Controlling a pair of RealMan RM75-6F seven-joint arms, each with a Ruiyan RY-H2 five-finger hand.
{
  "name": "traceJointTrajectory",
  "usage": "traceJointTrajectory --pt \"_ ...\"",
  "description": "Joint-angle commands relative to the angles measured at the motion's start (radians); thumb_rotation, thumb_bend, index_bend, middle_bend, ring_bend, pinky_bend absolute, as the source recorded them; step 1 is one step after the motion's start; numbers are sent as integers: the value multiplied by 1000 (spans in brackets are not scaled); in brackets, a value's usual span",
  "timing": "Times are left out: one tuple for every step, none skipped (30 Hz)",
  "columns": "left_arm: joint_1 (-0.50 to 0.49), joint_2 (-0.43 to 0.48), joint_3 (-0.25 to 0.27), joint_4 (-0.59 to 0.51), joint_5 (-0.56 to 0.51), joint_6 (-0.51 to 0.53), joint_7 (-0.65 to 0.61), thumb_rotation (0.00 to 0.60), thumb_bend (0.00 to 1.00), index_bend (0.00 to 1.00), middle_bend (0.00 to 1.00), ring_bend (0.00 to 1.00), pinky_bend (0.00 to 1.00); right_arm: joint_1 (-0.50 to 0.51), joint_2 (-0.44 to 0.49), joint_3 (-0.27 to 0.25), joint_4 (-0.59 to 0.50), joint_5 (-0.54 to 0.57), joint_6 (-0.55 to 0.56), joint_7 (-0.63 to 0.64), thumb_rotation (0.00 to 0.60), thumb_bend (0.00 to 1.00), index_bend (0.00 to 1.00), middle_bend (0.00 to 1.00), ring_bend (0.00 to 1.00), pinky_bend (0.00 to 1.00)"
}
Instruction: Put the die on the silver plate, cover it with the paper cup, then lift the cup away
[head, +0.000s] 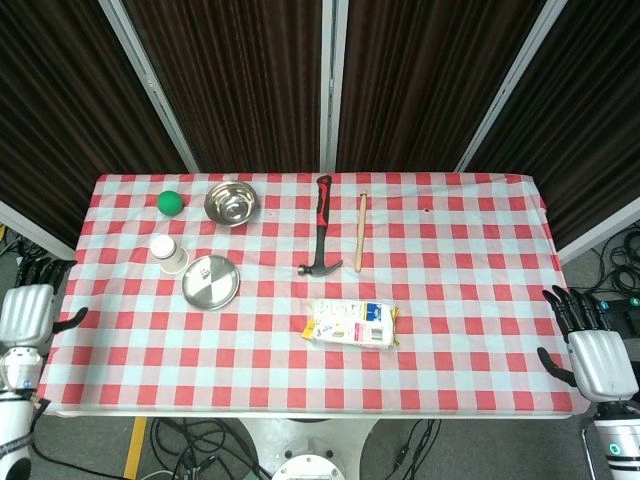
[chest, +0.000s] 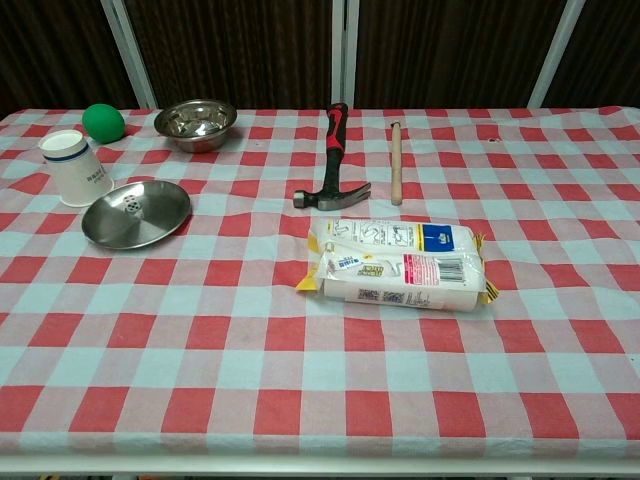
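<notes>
The silver plate (head: 215, 290) (chest: 150, 225) lies at the table's left. A small pale die (chest: 131, 203) rests on it, seen only as a speck in the head view. The white paper cup (head: 168, 253) (chest: 76, 169) stands on the cloth just left of and behind the plate, with nothing holding it. My left hand (head: 25, 312) is off the table's left edge, empty, with its fingers apart and well away from the cup. My right hand (head: 590, 352) hangs beyond the right front corner, also empty with its fingers spread. Neither hand shows in the chest view.
A green ball (head: 171, 202) (chest: 103, 121) and a steel bowl (head: 231, 203) (chest: 196, 120) sit at the back left. A hammer (head: 321, 228) (chest: 333, 160) and a wooden stick (head: 360, 232) (chest: 396, 160) lie mid-table. A packet (head: 351, 323) (chest: 400, 263) lies nearer the front.
</notes>
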Motion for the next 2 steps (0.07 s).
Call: traceJointTrajectory --pt "102 60 69 -118 58 106 35 600 199 207 193 108 93 -3 -6 -7 -7 -13 5 -4 600 226 60 57 0 0" --pt "114 66 77 -134 64 115 41 600 196 207 193 108 93 -3 -7 -7 -11 -18 8 -8 600 226 60 58 0 0"
